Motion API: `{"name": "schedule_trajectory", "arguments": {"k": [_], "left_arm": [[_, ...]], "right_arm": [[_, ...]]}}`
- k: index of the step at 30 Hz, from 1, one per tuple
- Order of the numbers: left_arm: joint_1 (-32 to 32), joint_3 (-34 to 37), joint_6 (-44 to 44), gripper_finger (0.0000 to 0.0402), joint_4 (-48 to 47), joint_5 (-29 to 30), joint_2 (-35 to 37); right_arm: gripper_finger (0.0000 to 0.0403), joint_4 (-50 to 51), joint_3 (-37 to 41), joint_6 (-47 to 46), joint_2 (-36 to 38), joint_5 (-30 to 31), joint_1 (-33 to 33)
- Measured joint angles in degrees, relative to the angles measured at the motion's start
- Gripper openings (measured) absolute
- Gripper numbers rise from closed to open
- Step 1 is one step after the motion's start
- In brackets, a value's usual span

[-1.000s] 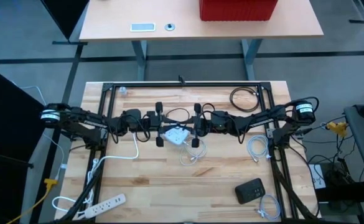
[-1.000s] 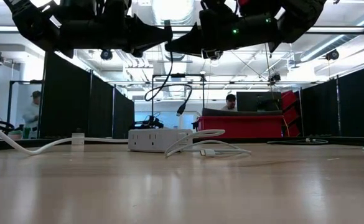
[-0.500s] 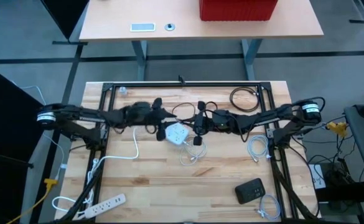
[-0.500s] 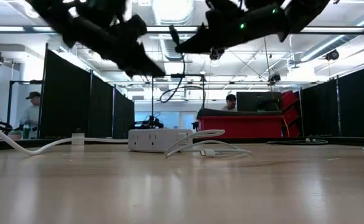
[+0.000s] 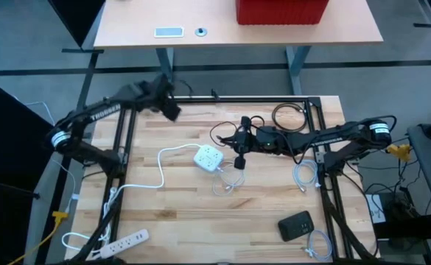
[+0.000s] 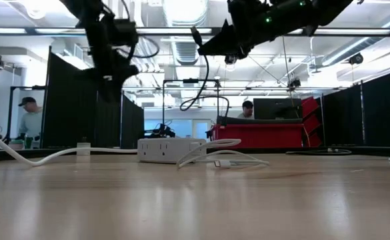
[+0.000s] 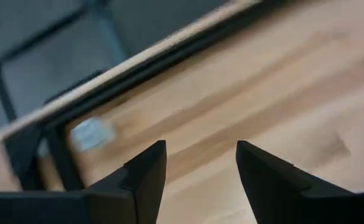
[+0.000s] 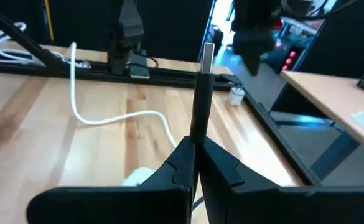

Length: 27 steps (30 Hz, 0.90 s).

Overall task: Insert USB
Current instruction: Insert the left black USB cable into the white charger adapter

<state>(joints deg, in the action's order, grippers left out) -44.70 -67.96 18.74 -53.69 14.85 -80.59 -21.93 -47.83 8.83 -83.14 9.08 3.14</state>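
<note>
USB plug [image 8: 202, 93] in right tool [image 8: 194, 163], cable plainly visible.

A white power strip [image 5: 123, 239] lies at the table's near left corner, a black pouch [image 5: 296, 225] near right, a coiled black cable [image 5: 289, 115] far right.

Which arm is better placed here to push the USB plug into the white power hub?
The right. Its gripper is shut on the USB plug and hovers just beside the white power hub. The left gripper is open, holds nothing and sits off at the table's far left corner.
</note>
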Motion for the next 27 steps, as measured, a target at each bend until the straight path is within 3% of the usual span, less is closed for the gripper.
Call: {"name": "schedule_trajectory", "arguments": {"k": [4, 10, 16, 22, 27], "left_arm": [[-9.3, -1.7, 2.8, 0.0163, -4.6, -2.7, -5.0], [-16.8, -3.9, 3.6, 0.0147, -8.7, -7.4, -15.4], [-19.0, -10.7, 6.3, 0.0166, -13.7, -7.6, -23.7], [-19.8, -16.2, 9.5, 0.0203, -14.8, -3.9, -26.1], [-21.4, -18.9, 10.7, 0.0228, -16.5, -6.9, -27.6]], "right_arm": [[0.0, 1.0, 0.0, -2.2, -0.4, 0.0, 0.0], [0.0, 0.9, 0.0, -4.4, -0.2, -2.0, -0.7], [0.0, 0.6, 0.0, -4.3, 0.1, -3.6, -2.5], [0.0, 0.7, 0.0, -3.8, 0.2, -3.6, -3.4], [0.0, 2.0, 0.0, -3.8, 0.2, -3.6, -3.7]]}}
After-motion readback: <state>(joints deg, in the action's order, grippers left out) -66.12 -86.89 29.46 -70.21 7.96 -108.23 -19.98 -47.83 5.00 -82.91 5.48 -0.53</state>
